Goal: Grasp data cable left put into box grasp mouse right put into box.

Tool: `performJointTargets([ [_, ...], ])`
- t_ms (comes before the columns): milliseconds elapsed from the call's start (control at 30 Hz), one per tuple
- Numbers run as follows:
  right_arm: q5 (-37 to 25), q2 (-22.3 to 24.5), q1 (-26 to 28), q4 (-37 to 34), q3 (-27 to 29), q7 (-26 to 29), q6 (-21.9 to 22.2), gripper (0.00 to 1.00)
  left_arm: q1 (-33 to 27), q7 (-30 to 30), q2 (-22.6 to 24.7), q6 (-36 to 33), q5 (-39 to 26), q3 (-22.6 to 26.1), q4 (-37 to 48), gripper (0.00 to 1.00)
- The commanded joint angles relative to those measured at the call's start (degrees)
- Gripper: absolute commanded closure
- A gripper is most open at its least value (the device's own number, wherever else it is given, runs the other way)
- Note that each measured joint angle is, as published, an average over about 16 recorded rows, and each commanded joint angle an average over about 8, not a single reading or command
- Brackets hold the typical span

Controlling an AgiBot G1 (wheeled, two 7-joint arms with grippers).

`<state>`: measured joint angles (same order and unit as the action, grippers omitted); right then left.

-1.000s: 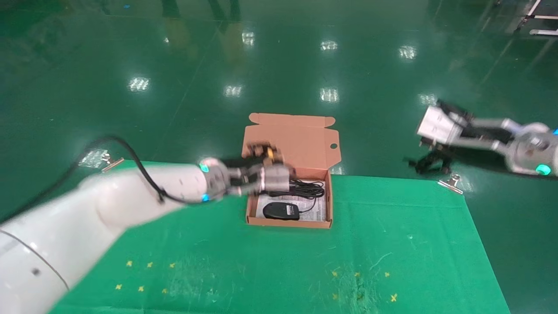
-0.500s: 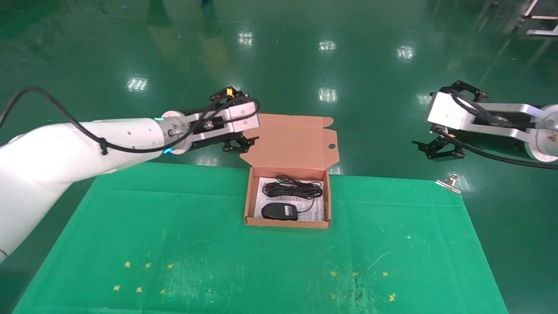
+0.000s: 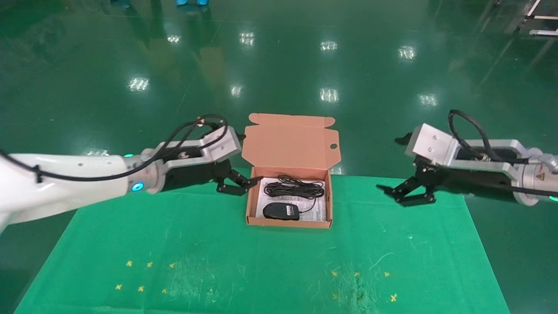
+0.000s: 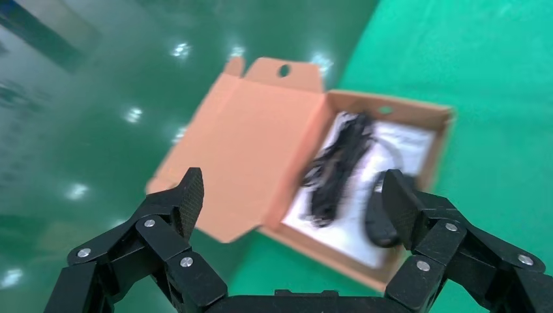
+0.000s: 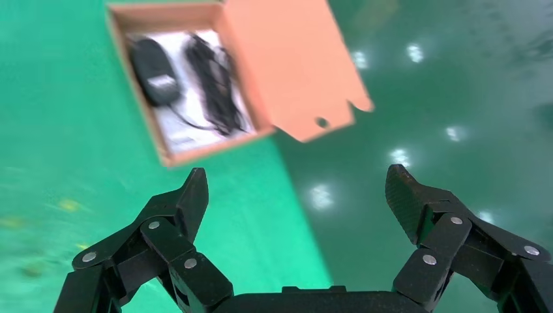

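The orange-brown box stands open at the table's far edge, its lid folded back past the edge, with one round hole. Inside, the black data cable lies bundled at the back and the black mouse lies in front of it on white paper. My left gripper is open and empty just left of the box. My right gripper is open and empty over the table's far right edge. The left wrist view shows the box, cable and mouse; the right wrist view shows the box, the cable and the mouse.
The table is covered with a green cloth bearing small yellow cross marks. A shiny green floor lies beyond the table's far edge.
My left arm has drawn back from over the box, swung up and away, then come to the box's left side. My right gripper has moved from beyond the table to its far right edge.
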<state>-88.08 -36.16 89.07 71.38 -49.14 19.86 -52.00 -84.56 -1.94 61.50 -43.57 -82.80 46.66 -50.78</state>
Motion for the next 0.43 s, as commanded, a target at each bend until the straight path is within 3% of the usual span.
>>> performJointTargets([
  [33,2.0,0.0,-1.2,0.1,1.4,-0.4,-1.5,0.0,1.0,-0.4,-1.2,-1.9,1.8,-1.4,-1.0,0.0],
  [433,12.3,0.3,-7.3,0.6,8.8,-2.4,-9.0,0.0,6.3,-2.4,-7.3,-11.5,11.2,-8.4,-6.2,0.0],
])
